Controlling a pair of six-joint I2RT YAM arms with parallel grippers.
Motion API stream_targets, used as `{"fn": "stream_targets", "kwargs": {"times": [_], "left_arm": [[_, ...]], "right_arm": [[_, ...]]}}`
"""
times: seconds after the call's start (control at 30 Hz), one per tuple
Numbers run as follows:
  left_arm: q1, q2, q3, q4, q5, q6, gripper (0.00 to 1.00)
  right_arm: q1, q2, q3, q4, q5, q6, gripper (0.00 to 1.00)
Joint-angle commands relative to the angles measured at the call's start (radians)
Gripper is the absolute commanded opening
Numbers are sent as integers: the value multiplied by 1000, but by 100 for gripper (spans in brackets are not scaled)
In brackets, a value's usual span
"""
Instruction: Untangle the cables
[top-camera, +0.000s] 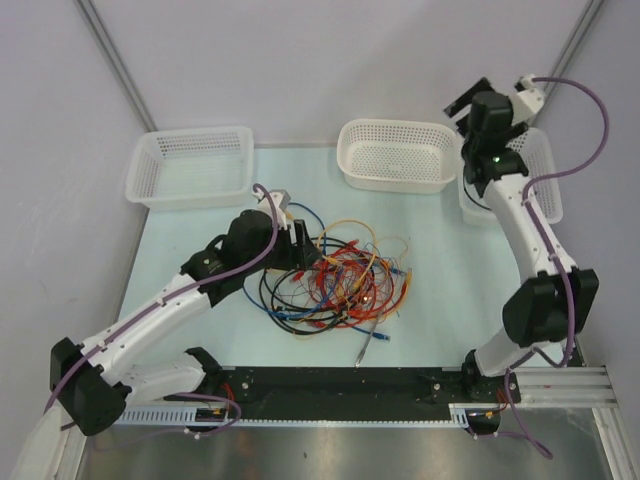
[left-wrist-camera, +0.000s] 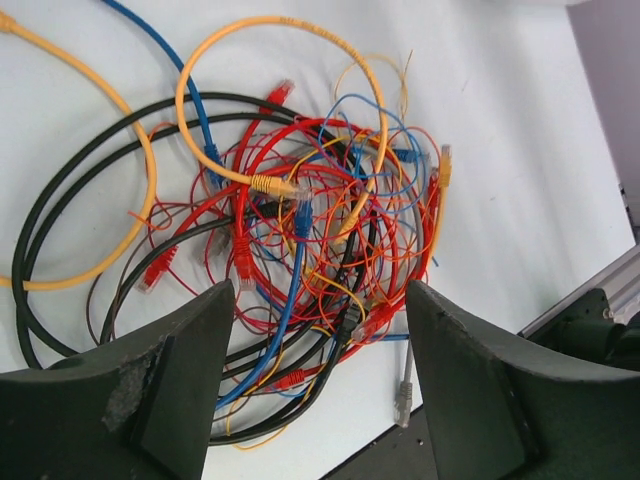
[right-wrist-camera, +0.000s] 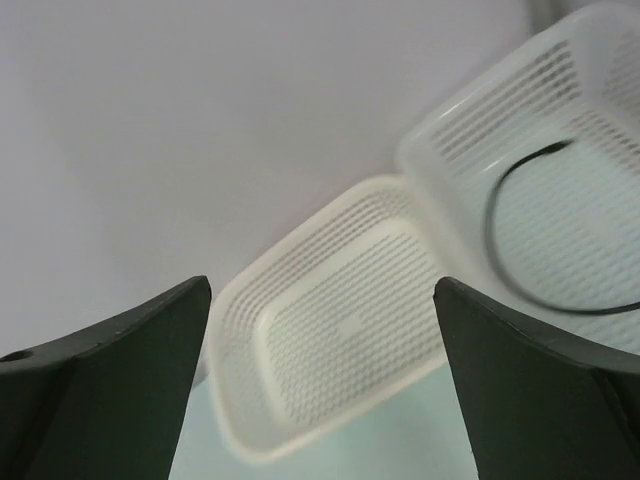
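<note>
1. Your left hand (left-wrist-camera: 320, 300) hovers spread and empty over the left edge of the cables (top-camera: 345, 280), heaped mid-tabletop (top-camera: 440, 290); it's the nearer arm.
2. Your right hand (right-wrist-camera: 325, 290), also spread and empty, hangs far right above the baskets (top-camera: 395, 182).
3. Count: one tangle, strands too knotted to number; three baskets; one black cable (right-wrist-camera: 492, 225) in the right basket (right-wrist-camera: 440, 130).

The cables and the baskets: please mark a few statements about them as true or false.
1. The left gripper is open above the cable tangle. True.
2. The right gripper holds a red cable. False: it is open and empty, up over the baskets.
3. A black cable lies in the right basket. True.
4. The middle basket is full of cables. False: it is empty.
</note>
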Motion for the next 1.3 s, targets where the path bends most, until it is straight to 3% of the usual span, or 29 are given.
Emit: {"fn": "stream_targets", "kwargs": {"times": [0.0, 0.1, 0.3, 0.4, 0.53, 0.63, 0.9, 1.27], "left_arm": [[5, -55, 40, 0, -38, 0, 74], [6, -78, -1, 26, -29, -24, 74], [6, -107, -78, 34, -37, -46, 74], [6, -92, -86, -1, -81, -43, 74], [11, -12, -78, -40, -61, -73, 73], [13, 46, -90, -28, -9, -106, 71], [14, 71, -150, 26, 66, -144, 70], [13, -3, -172, 2, 75, -140, 71]], "right_arm": [[212, -229, -185, 137, -58, -87, 100], [384, -283, -260, 88, -115, -140, 100], [596, -311, -418, -128, -172, -112, 100], [648, -378, -578, -112, -245, -86, 98], [673, -444, -734, -35, -411, -75, 84], [742, -484, -817, -49, -384, -52, 90], [759, -420, -942, 84, -397, -34, 98], [696, -145, -919, 303, -347, -57, 88]]}}
